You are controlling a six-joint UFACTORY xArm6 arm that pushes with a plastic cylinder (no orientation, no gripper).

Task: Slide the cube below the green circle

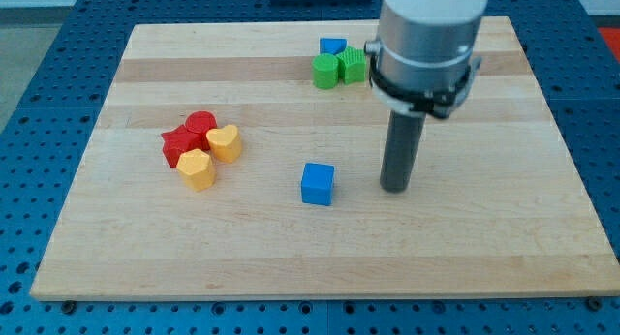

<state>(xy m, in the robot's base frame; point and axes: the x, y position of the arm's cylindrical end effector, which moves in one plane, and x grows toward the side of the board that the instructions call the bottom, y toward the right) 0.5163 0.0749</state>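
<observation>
A blue cube (317, 184) lies on the wooden board (320, 248) a little below the middle. My tip (394, 188) touches the board just to the cube's right, with a small gap between them. Two green blocks sit near the view's top: a rounded one (325, 71) on the left and another green block (353, 66) against its right side, partly hidden by my arm. A second blue block (333, 46) sits just above them.
At the view's left is a tight cluster: a red star-like block (177, 146), a red round block (201, 125), a yellow heart-shaped block (226, 142) and a yellow block (197, 168). The arm's grey housing (426, 40) covers the board's top right.
</observation>
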